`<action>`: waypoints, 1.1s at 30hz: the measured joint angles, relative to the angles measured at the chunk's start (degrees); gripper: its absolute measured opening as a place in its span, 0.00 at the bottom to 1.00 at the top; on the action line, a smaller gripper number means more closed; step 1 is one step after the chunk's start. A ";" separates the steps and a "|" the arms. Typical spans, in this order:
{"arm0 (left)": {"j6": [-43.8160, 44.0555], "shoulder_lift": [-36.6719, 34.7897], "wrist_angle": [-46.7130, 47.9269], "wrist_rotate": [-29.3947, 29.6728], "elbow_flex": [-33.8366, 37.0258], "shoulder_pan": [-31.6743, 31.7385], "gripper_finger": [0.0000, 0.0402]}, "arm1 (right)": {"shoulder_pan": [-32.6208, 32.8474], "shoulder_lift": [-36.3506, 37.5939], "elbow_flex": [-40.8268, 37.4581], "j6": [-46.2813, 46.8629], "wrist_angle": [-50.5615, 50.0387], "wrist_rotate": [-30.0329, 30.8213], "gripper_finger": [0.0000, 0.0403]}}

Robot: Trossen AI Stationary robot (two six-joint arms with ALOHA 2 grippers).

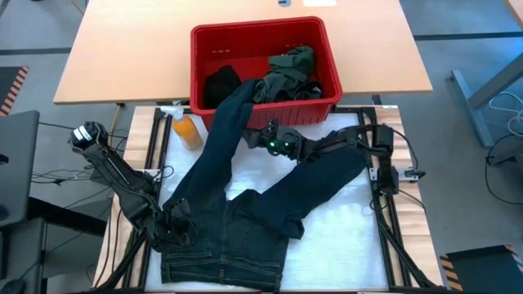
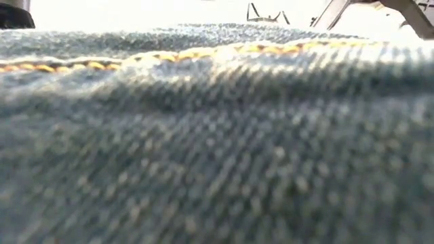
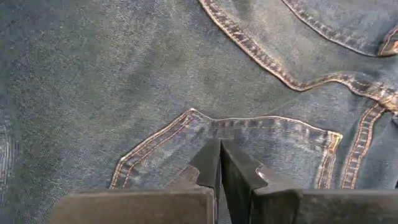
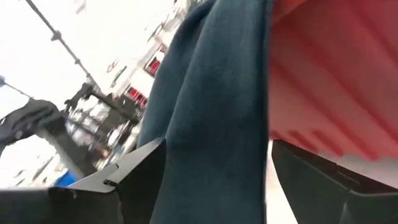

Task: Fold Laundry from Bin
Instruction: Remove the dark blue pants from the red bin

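Pinning the jeans flat with closed left fingers, spreading right fingers wide around the leg hanging from the bin.

Low view, camera nearly buried in cloth. Blue denim fills almost the whole picture, very close and blurred; the weave shows as small pale flecks on a grey-blue ground. A line of yellow-orange stitching runs across the upper part, from the left edge rising slightly toward the right, then fading into the cloth. Above the stitching a narrow band of denim, then a bright, washed-out background. Against that brightness: a dark shape in the top left corner, thin dark struts near top centre, and pale slanted bars at the top right. What these belong to cannot be told.
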State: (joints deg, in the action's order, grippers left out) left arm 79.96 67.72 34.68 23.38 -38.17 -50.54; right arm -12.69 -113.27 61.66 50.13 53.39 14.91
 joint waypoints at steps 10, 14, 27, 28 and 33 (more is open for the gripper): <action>0.00 0.00 -2.39 3.45 -0.02 0.02 0.00 | -0.79 -0.46 0.95 0.60 2.84 8.11 0.78; -1.30 0.00 -2.37 4.58 -0.02 0.02 0.00 | -1.80 -0.46 3.73 2.98 2.93 2.13 0.62; -2.72 -0.02 -2.13 6.16 -0.02 0.02 0.00 | 3.49 10.33 10.17 -9.01 -2.27 -19.61 0.07; -2.45 -0.02 -2.30 6.22 -0.02 0.02 0.00 | 3.79 12.53 10.13 -10.89 -7.33 -20.60 0.07; -1.03 -0.02 -2.76 6.29 -0.02 0.02 0.00 | 6.32 23.75 10.13 -21.07 -42.56 -15.58 0.07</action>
State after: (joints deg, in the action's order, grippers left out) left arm 78.93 67.70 31.92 29.67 -38.20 -50.52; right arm -6.36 -89.51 71.79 29.05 10.83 -0.66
